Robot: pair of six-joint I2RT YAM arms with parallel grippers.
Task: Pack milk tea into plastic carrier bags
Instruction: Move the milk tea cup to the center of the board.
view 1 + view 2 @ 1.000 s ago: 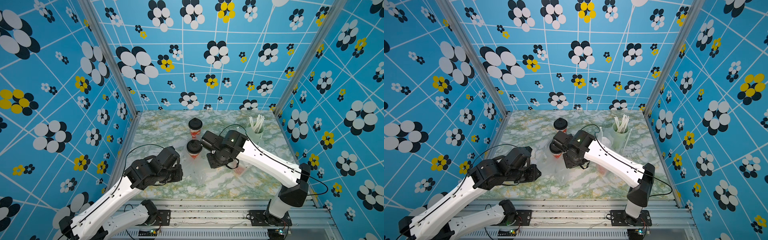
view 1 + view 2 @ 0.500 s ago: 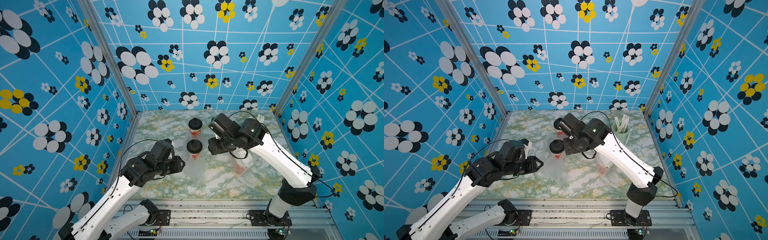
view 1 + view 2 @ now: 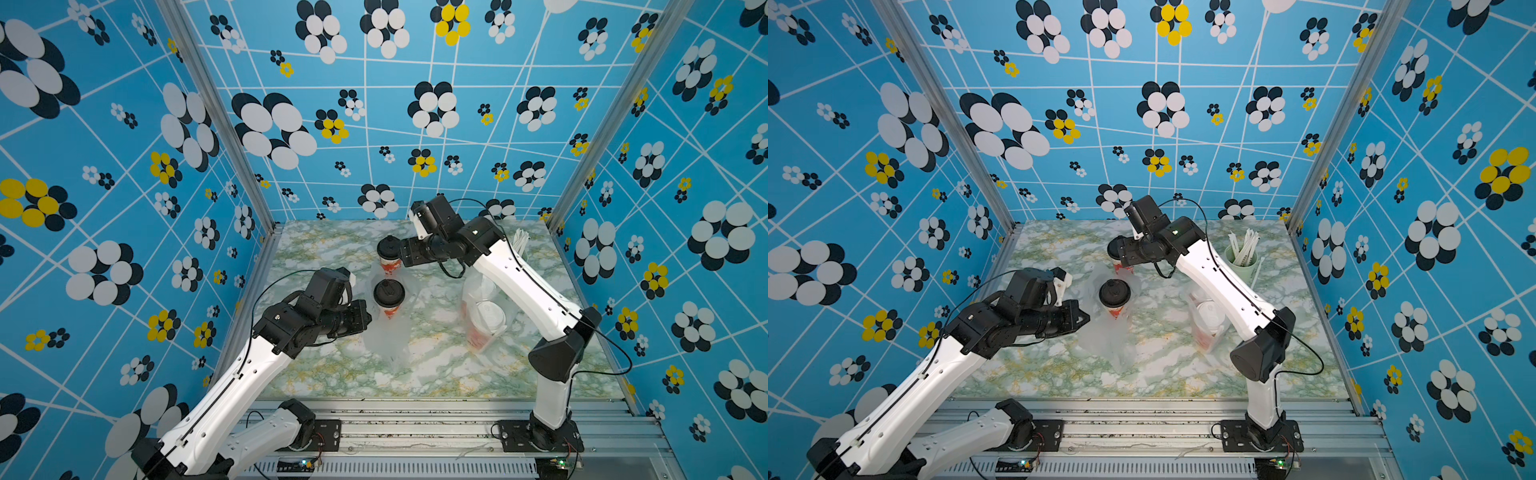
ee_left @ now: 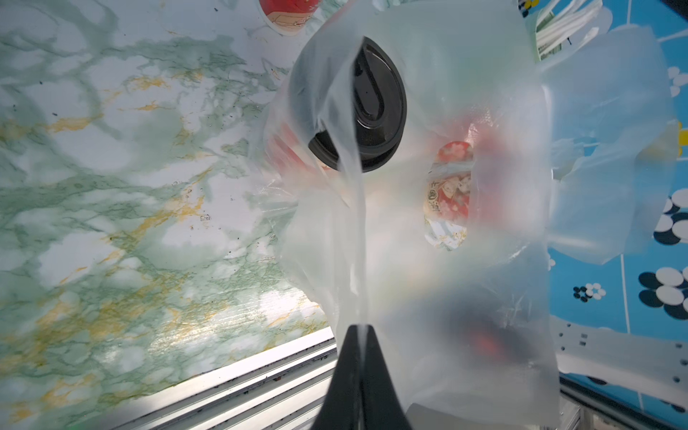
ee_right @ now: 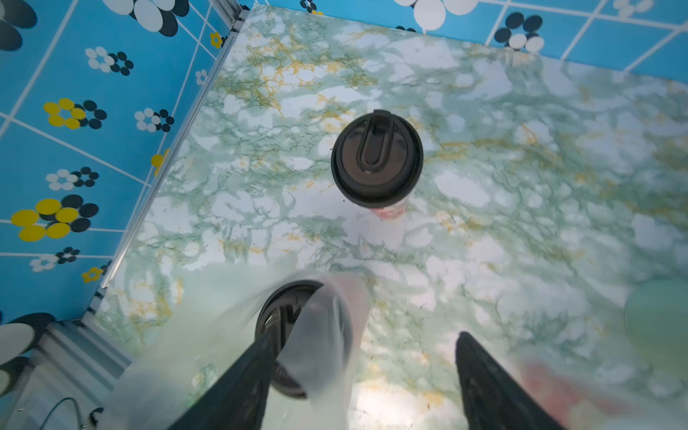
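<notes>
Two black-lidded red cups of milk tea stand mid-table. The nearer cup sits inside a thin whitish carrier bag. My left gripper is shut on that bag's edge, and the cup's lid shows past the film. The rear cup stands bare. My right gripper hovers open above and between the two cups, and a loose bag handle hangs beside one finger. A second bag holds two white-lidded cups.
A pale green cup of white straws stands at the back right, near the right arm's link. The blue flowered walls close in the marble table on three sides. An aluminium rail runs along the front edge.
My right gripper opened wide, let go of the bag handle and swung back toward the rear cup. My left gripper closed on the bag's edge.
</notes>
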